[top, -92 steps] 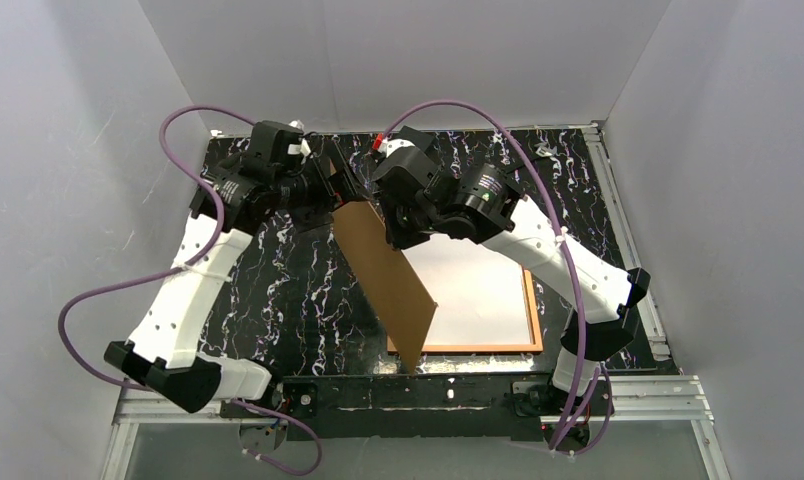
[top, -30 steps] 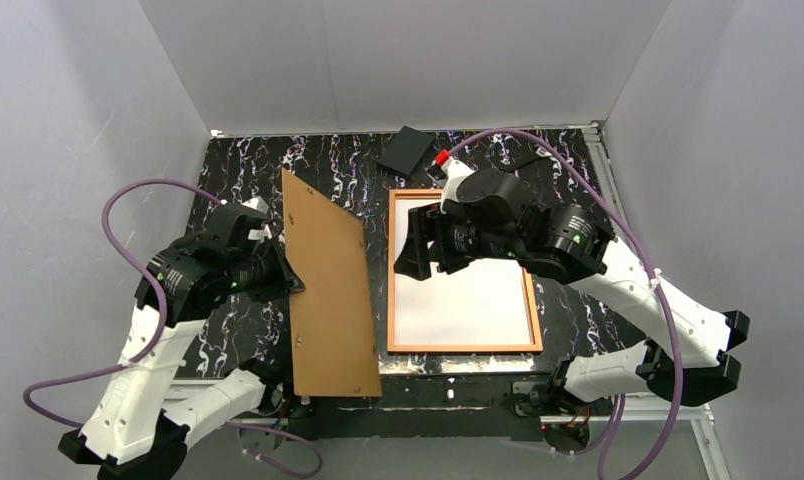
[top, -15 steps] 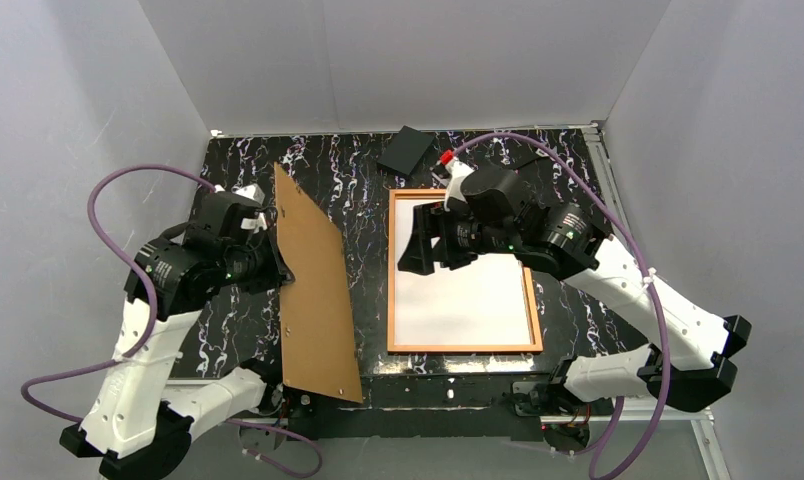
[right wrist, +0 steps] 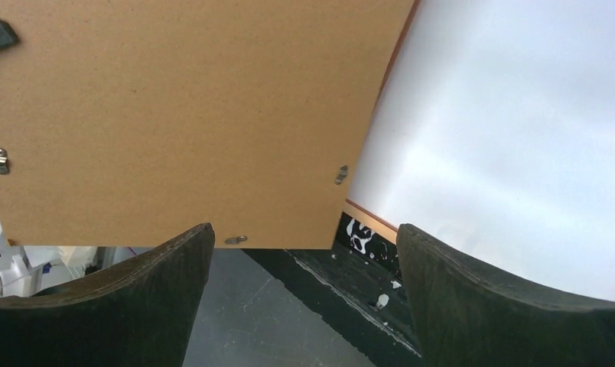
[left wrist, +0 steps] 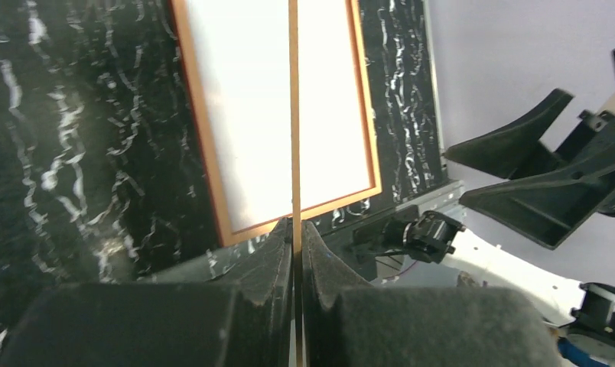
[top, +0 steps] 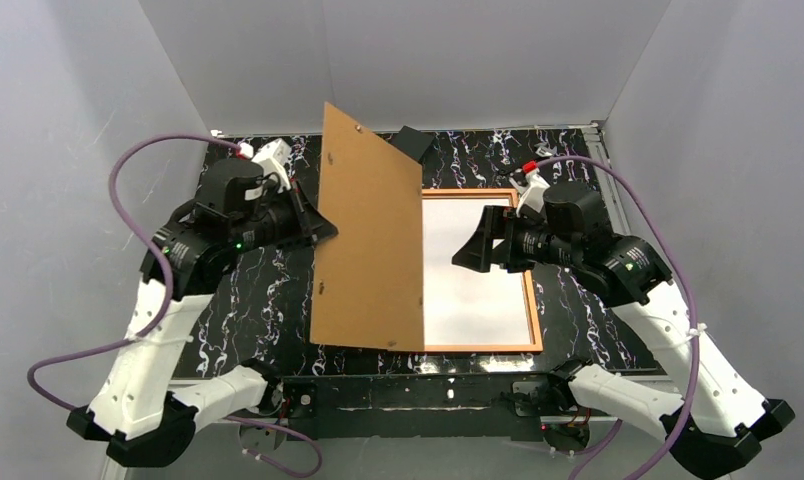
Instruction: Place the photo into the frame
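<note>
From my station, the frame [top: 531, 300] lies flat on the right half of the worktop [top: 258, 290], its near side along the near edge. The photo [top: 478, 285] rests inside it, plain white side up. My left gripper [top: 318, 228] is clamped on the left edge of a brown board [top: 368, 240], which is raised on edge over the frame's left side. My right gripper [top: 476, 250] hovers above the photo, jaws wide apart, gripping nothing. A small black object [top: 411, 145] sits at the far edge.

the board [top: 368, 240] looks matt cardboard, the frame [top: 478, 348] wood, the table [top: 268, 290] glossy marbled.
</note>
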Robot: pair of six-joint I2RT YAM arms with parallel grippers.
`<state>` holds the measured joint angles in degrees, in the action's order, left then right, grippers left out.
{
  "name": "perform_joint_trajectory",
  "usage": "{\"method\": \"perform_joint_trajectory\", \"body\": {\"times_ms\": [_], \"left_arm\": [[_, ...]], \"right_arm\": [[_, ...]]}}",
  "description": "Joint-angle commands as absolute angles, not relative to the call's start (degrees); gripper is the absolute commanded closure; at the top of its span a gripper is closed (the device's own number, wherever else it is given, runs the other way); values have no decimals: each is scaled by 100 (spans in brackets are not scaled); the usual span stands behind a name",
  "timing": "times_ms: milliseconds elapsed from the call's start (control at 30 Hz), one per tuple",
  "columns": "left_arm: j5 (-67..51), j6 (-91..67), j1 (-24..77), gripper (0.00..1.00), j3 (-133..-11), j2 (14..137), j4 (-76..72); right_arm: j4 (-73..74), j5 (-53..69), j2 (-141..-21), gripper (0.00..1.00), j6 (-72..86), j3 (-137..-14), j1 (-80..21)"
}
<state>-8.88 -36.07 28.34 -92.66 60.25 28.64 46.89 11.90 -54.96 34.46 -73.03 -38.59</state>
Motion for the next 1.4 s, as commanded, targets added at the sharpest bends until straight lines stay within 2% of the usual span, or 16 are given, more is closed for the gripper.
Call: {"method": "perform_joint_trajectory", "body": {"times_ms": [0,200,433,733,967,1367], "left_arm": [[-1594,-4206,2839,100,-8668,6126,979],[-1843,-4851,2839,100,-8098,6703,-222],[-1990,-5261,2840,100,-7727,7570,-1102],[-2445,-5622,2993,100,-7642,8614,-2018],[-2400,-5581,3258,100,-7511,8913,-2157],[-2236,-5704,3577,100,-6962,8786,-2312]], "right_arm": [[4535,1984,-5358,2,3295,-7001,-3428],[4316,2909,-5159,2,3438,-6591,-2781],[4139,4048,-5018,3,3467,-6046,-1513],[4267,4604,-5145,4,3088,-5508,-133],[4526,4300,-5319,4,2721,-5281,629],[4857,2674,-5790,4,2483,-5223,665]]}}
